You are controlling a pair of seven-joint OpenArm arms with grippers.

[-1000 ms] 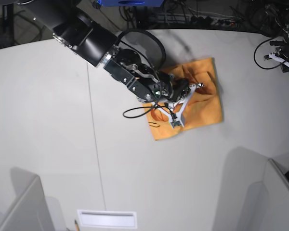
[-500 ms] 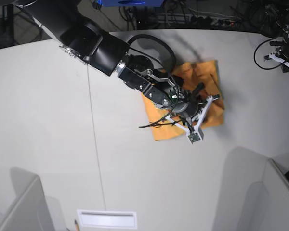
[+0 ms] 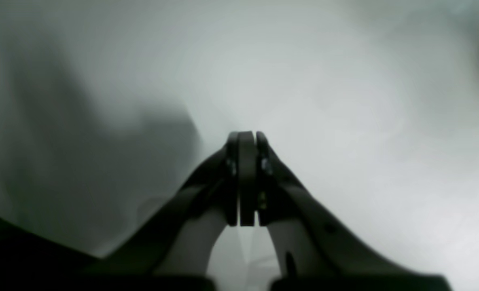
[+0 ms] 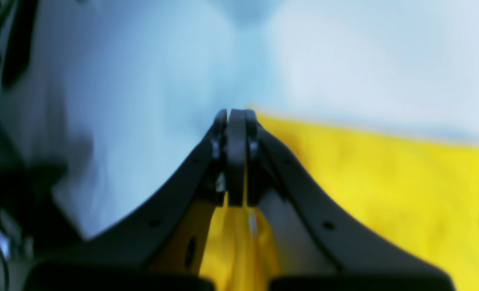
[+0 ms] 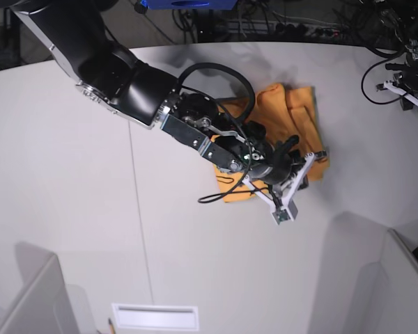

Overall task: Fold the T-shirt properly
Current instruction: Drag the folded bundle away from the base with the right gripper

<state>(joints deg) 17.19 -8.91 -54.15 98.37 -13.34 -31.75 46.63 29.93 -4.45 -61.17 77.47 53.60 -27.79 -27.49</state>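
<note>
1. The wide, pale grey table carries everything.
2. The big black right arm reaches across it from the upper left of the base view.
3. The soft light-orange cotton T-shirt lies bunched on the table right of centre, under that arm's wrist.
4. The right gripper has its jaws pressed together at the T-shirt's edge; orange cloth shows between the finger bases.
5. The left gripper is pressed together over bare table, holding nothing.

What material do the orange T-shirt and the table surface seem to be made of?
T-shirt: soft matte woven or knit cloth, probably cotton; it creases and bunches into folds. Table: smooth hard pale-grey board, likely laminate; it shows soft shadows and a thin seam line.
</note>
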